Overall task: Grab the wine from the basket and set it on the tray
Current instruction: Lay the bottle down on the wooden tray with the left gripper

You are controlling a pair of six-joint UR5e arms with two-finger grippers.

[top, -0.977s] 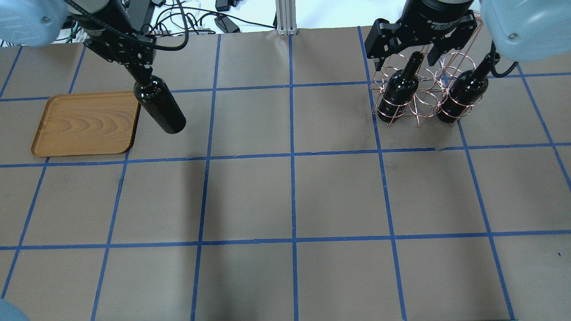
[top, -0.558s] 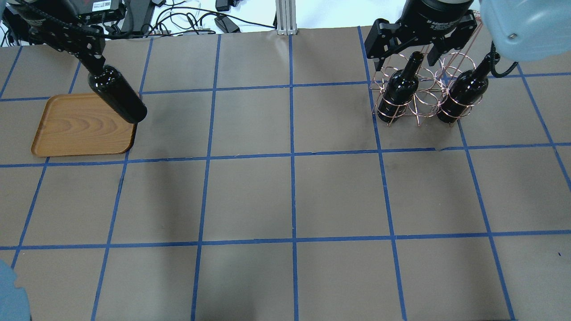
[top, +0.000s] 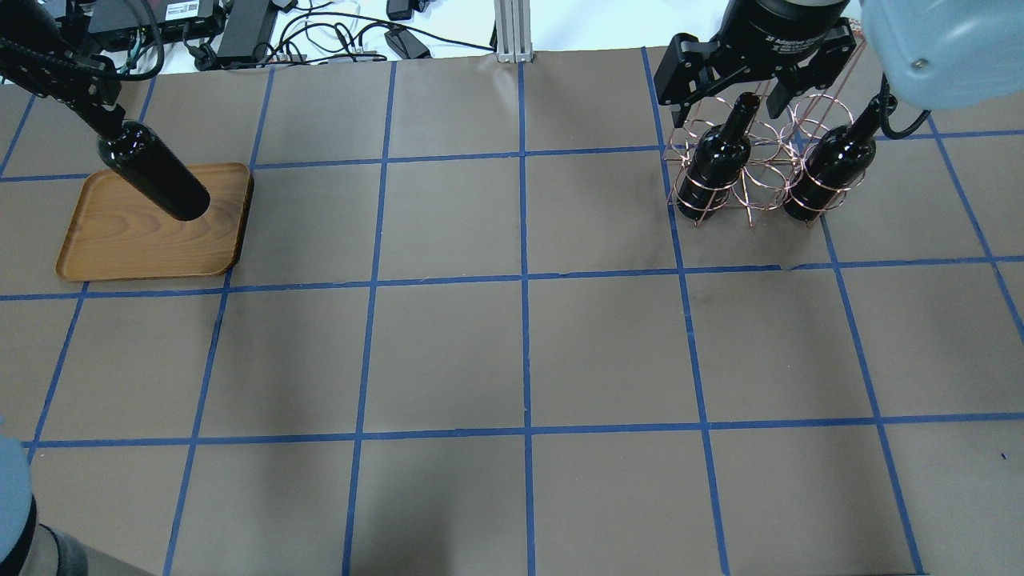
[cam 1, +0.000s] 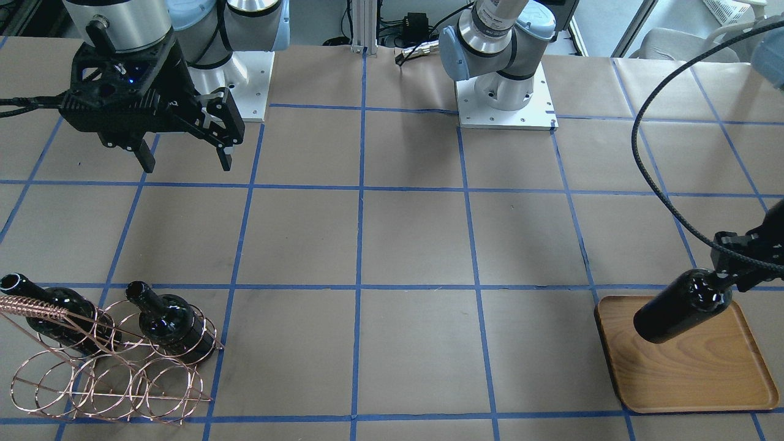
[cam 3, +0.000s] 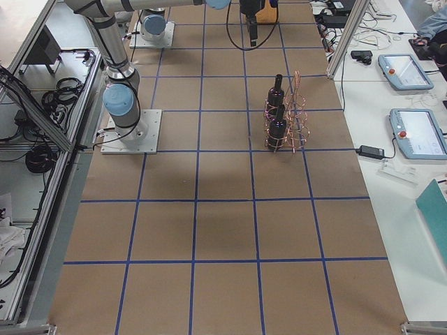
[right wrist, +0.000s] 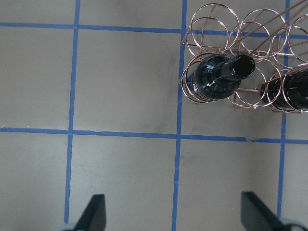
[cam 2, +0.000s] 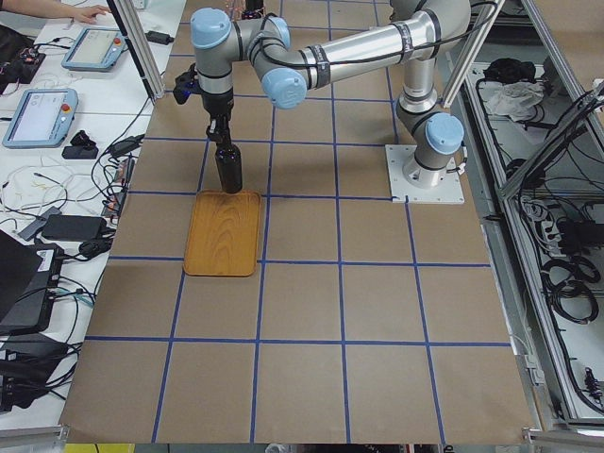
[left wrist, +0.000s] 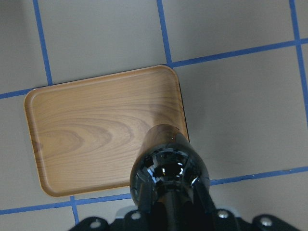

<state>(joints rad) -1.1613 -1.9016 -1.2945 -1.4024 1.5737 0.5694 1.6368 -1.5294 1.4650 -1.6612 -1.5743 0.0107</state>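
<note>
Left gripper (top: pixel 98 112) is clamped on the wine (top: pixel 156 180) by its neck, tilted above the tray (top: pixel 120 244), toward its 2 o'clock corner in the overhead view. Right gripper (cam 1: pixel 187 164) hangs with its jaws wide apart, holding nothing, at 12 o'clock of the basket (top: pixel 744 188).

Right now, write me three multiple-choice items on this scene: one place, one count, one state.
1. Where is the wine bottle in the left gripper?
A. over the tray
B. on a shelf
C. lying mid-table
2. How many bottles stand in the basket?
A. one
B. two
C. four
3. The right gripper is:
A. shut on a bottle
B. open, empty
C. out of view
Answers: 1 A, it hangs over the tray's edge; 2 B, two necks rise from the loops; 3 B, its jaws stand apart, empty.
</note>
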